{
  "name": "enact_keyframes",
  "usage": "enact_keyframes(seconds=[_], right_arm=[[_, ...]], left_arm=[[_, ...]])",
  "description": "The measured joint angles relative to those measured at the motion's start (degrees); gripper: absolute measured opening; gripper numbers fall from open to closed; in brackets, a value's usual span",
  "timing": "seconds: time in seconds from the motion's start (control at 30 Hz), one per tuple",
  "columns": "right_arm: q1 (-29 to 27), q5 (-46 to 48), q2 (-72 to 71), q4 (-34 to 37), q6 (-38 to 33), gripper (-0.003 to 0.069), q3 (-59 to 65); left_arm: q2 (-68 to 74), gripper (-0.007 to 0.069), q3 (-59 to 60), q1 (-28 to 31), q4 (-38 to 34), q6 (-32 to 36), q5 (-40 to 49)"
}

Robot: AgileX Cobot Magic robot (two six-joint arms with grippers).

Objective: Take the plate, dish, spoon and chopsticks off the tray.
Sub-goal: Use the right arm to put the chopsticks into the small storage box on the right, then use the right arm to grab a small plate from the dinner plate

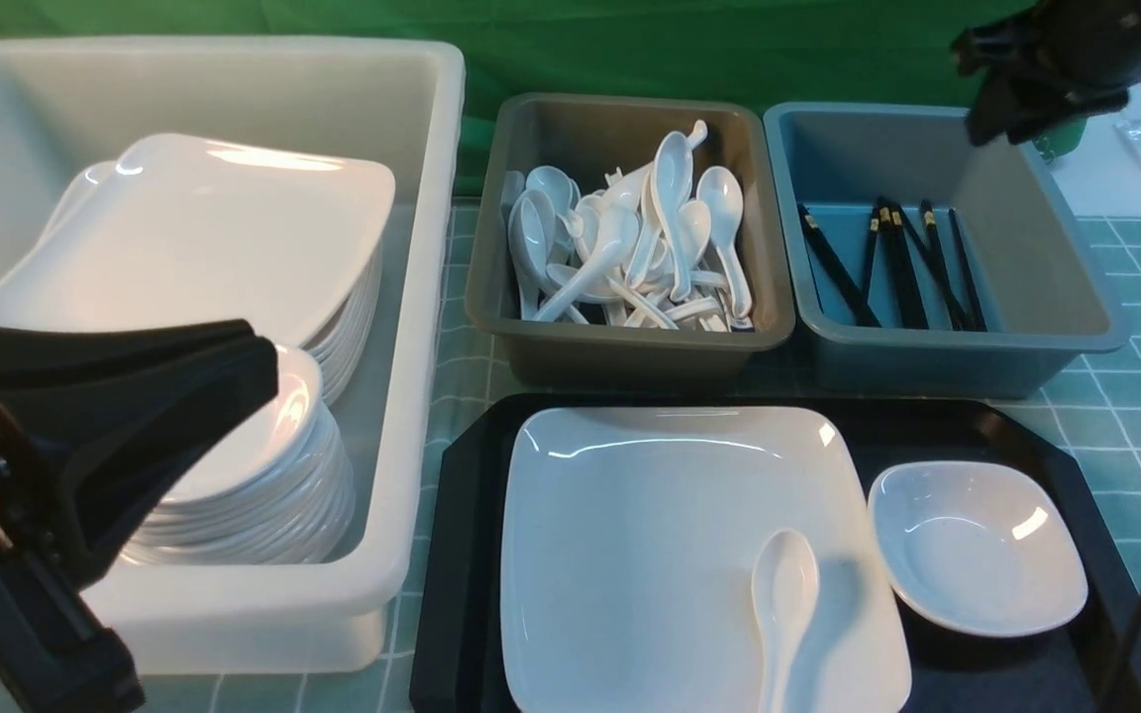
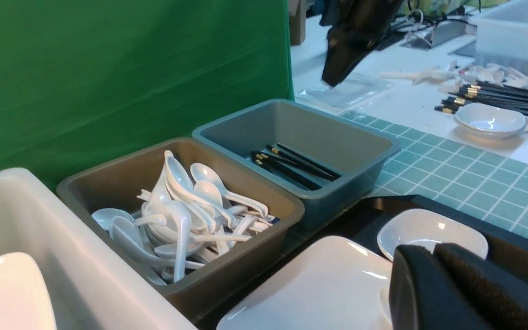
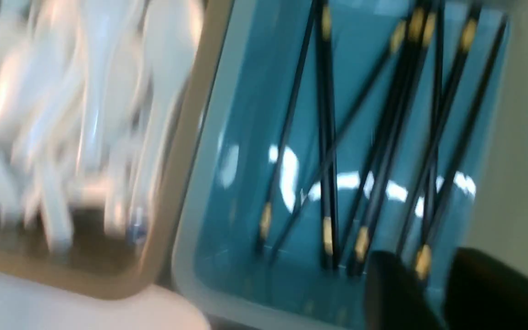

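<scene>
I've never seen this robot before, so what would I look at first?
Probably the big shiny white plate on the black tray, with a white spoon lying on it. Next, maybe the jumble of white spoons in the brown bin, beside black chopsticks in the blue-grey bin.

In the lower centre of the front view, the large square white plate (image 1: 689,525) is smooth and glossy, as are the white spoon (image 1: 783,594) on it and the small squarish white bowl (image 1: 977,545) at lower right. The black tray (image 1: 986,654) looks like plastic. Across the top, the green backdrop (image 1: 333,15) is softly creased cloth; at upper right, the blue-grey bin (image 1: 1026,347) is smooth plastic.
</scene>
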Motion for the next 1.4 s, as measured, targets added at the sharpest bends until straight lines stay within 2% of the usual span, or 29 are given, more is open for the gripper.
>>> enact_keyframes(seconds=[0.07, 0.17, 0.33, 0.37, 0.4, 0.5, 0.6, 0.67, 0.73, 0.87, 1.03, 1.2, 1.4], right_arm=[[0.6, 0.0, -2.7, -2.5, -0.7, 0.0139, 2.5], [2.6, 0.0, -8.7, -6.4, -2.7, 0.0136, 9.9], [8.6, -0.3, -23.0, -8.7, -8.2, 0.0160, 32.6], [8.8, -0.3, -23.5, -8.8, -8.2, 0.0161, 33.7], [10.6, -1.5, -27.4, -8.9, -9.4, 0.0171, 42.0], [12.9, -7.8, -31.6, -9.0, -11.3, 0.0225, 53.8], [16.4, -18.5, -34.2, -9.1, -16.4, 0.0372, 67.6], [17.5, -21.9, -34.2, -9.1, -19.0, 0.0412, 70.5], [19.2, -28.3, -33.4, -9.1, -23.8, 0.0487, 76.0], [19.6, -34.1, -30.5, -10.1, -26.2, 0.0519, 78.9], [19.6, -38.5, -26.8, -11.8, -26.6, 0.0523, 79.0], [19.6, -42.9, -23.1, -18.6, -22.7, 0.0523, 79.0], [19.6, -44.1, -21.4, -19.8, -21.6, 0.0497, 78.9]], left_arm=[[0.0, 0.0020, 0.0, 0.0, 0.0, 0.1, 0.7], [0.0, 0.0020, 0.0, 0.0, 0.0, 0.3, 1.3], [0.0, 0.0020, 0.0, 0.0, 0.0, 0.4, 2.4], [0.0, 0.0020, 0.0, 0.0, 0.0, 0.4, 2.4], [0.0, 0.0020, 0.0, 0.0, 0.0, 0.4, 2.8], [0.0, 0.0020, 0.0, 0.0, 0.0, 0.4, 3.1], [0.0, 0.0020, 0.0, 0.0, 0.0, 0.6, 3.6], [0.0, 0.0020, 0.0, 0.0, 0.0, 0.6, 3.6], [0.0, 0.0020, 0.0, 0.0, 0.0, 0.6, 3.6], [0.0, 0.0020, 0.0, 0.0, 0.0, 0.6, 3.7], [0.0, 0.0020, 0.0, 0.0, 0.0, 0.6, 3.9], [0.0, 0.0020, 0.0, 0.0, 0.0, 0.6, 4.0], [0.0, 0.0020, 0.0, 0.0, 0.1, 1.8, 4.0]])
